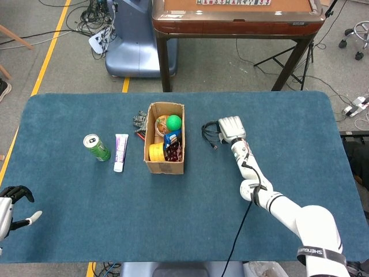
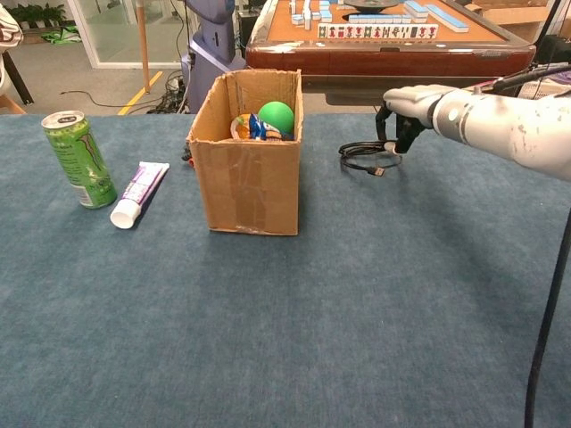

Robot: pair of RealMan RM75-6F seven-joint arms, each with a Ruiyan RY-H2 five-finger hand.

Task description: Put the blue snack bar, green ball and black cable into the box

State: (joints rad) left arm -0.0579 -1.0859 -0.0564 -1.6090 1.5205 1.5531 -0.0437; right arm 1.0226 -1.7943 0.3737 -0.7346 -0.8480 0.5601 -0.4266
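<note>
The open cardboard box (image 1: 165, 164) (image 2: 245, 183) stands left of the table's middle. Inside it the green ball (image 1: 174, 122) (image 2: 277, 117) sits at the far end, with the blue snack bar (image 1: 171, 138) (image 2: 257, 127) beside it among other items. To the right of the box, my right hand (image 1: 231, 128) (image 2: 408, 109) grips one side of the coiled black cable (image 1: 209, 133) (image 2: 365, 155). The coil hangs from the fingers, its lower loops at the cloth. At the near left table edge, my left hand (image 1: 12, 206) holds nothing, thumb sticking out.
A green can (image 1: 97, 148) (image 2: 78, 159) and a white-and-purple tube (image 1: 120, 152) (image 2: 138, 193) lie left of the box. A small dark object (image 1: 139, 122) sits behind the box's left side. A wooden table (image 1: 236, 17) stands beyond the far edge.
</note>
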